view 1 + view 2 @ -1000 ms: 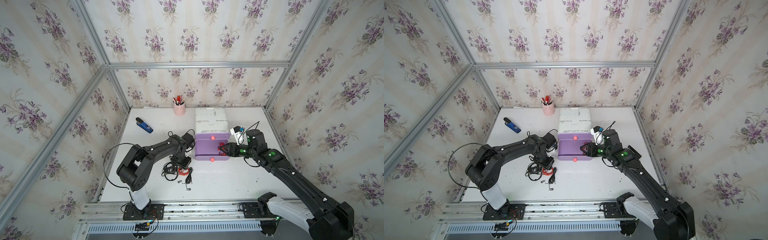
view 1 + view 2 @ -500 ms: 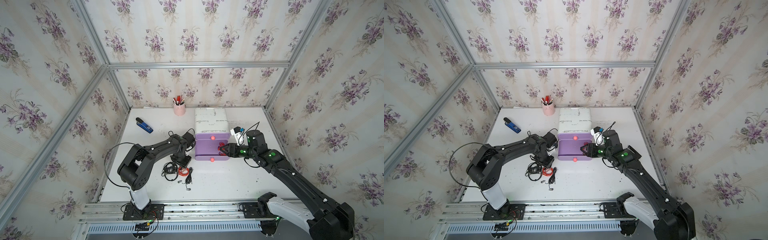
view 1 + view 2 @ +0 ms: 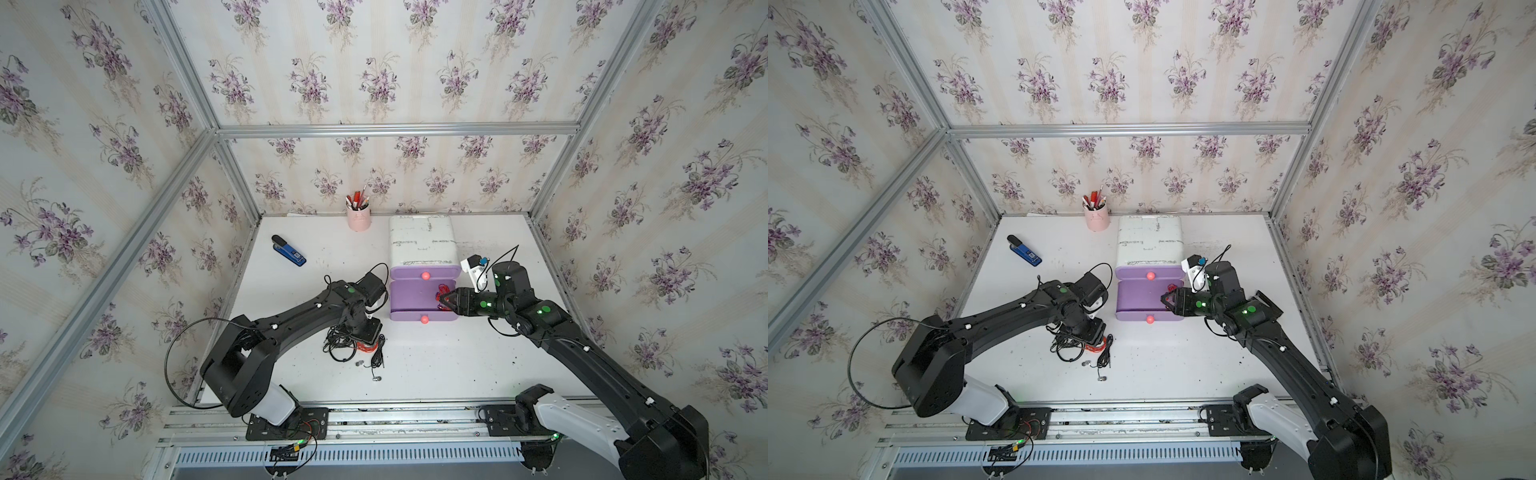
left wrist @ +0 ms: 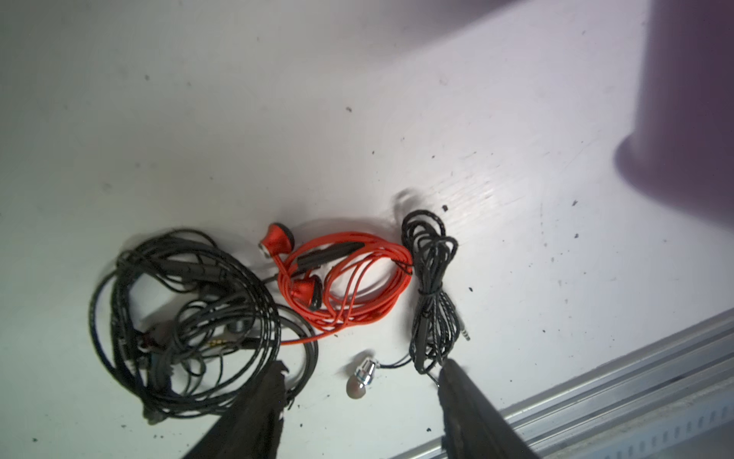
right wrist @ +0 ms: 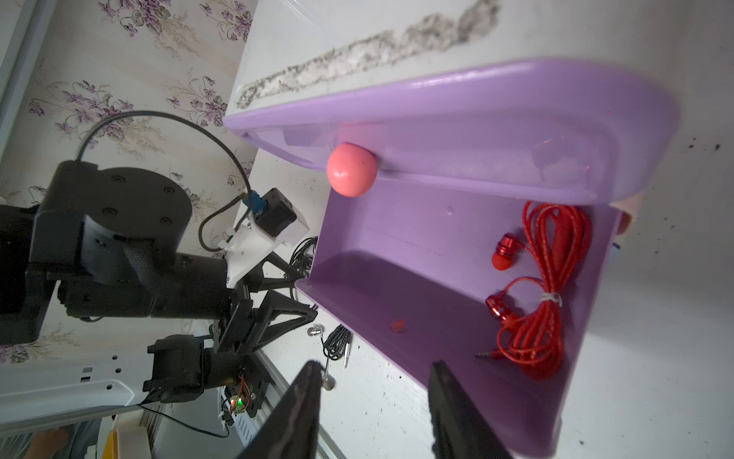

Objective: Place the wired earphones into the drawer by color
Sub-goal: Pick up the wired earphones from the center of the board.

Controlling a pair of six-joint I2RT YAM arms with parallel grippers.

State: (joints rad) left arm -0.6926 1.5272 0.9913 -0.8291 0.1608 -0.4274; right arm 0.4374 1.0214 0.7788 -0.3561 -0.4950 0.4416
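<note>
— where are the earphones?
— one red set (image 5: 540, 302) lies in the open purple drawer (image 5: 397, 238). on the bench (image 4: 357, 119) a second red set (image 4: 349, 286) sits between a loose black coil (image 4: 186, 302) and a tied black bundle (image 4: 433, 290), touching both.
— how would they handle?
— light, limp, snaggy, i'd guess. pinch the red loops mid-coil, away from the black strands, or those may drag along.
— and the fingers?
— left fingers (image 4: 266, 401) spread, empty, over the pile; right fingers (image 5: 452, 409) apart, empty, by the drawer.
</note>
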